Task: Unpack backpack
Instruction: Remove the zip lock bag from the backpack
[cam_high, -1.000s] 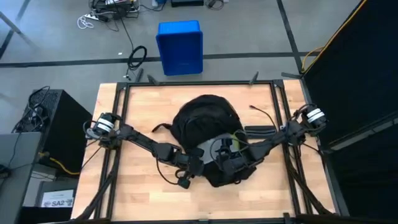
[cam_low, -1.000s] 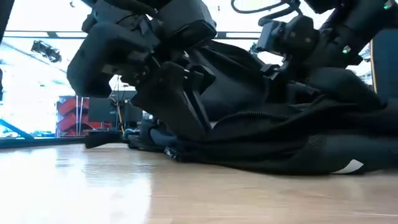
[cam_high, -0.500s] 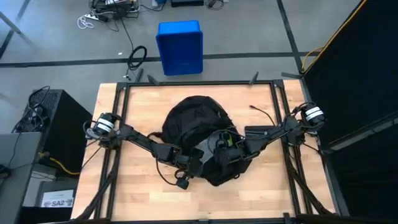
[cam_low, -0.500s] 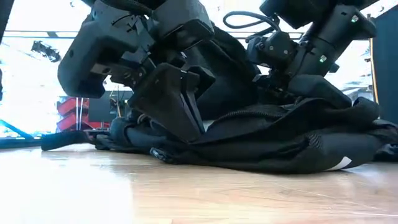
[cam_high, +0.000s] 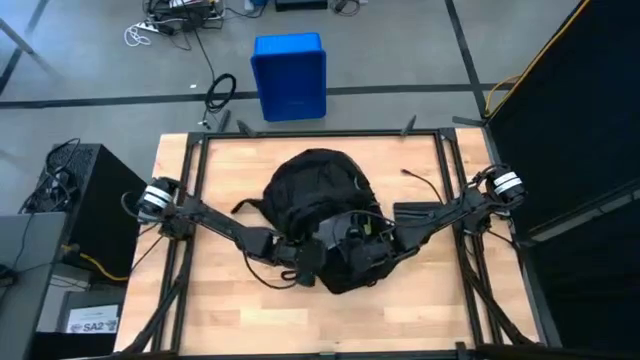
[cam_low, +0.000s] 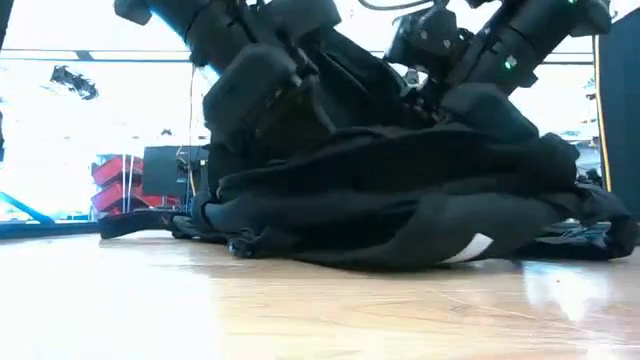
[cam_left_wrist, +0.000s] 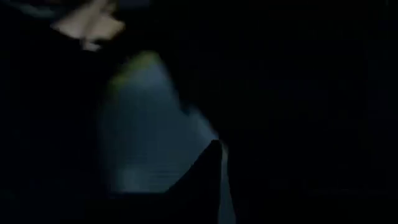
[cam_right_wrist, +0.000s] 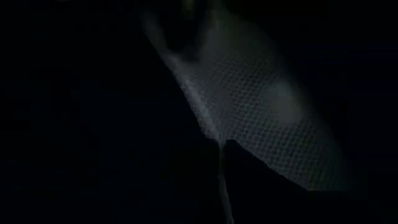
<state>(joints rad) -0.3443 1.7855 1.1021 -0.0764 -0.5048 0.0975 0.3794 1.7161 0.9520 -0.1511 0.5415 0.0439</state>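
1. The backpack (cam_high: 318, 205) lies slumped in the middle of the wooden table (cam_high: 220, 170), and both claws are buried in the end of it nearest the table's front edge.
2. The left gripper (cam_high: 312, 262) goes into the bag from one side and the right gripper (cam_high: 352, 250) from the other, the two close together with black fabric bunched around them.
3. What is in the bag I can't make out. The left wrist view shows mostly darkness and a pale grey-blue patch (cam_left_wrist: 149, 130); the right wrist view shows a grey mesh panel (cam_right_wrist: 261, 118) just ahead of that claw.
4. How far either claw is parted, or whether it has hold of anything, I cannot tell; the fabric hides the fingers.
5. From table height the backpack is a low black heap with one white stripe (cam_low: 470, 248) showing near the tabletop, and both arms come down into it from above.
6. Beyond the table's far edge, well away from both claws, a blue bin (cam_high: 290, 75) stands on the floor.
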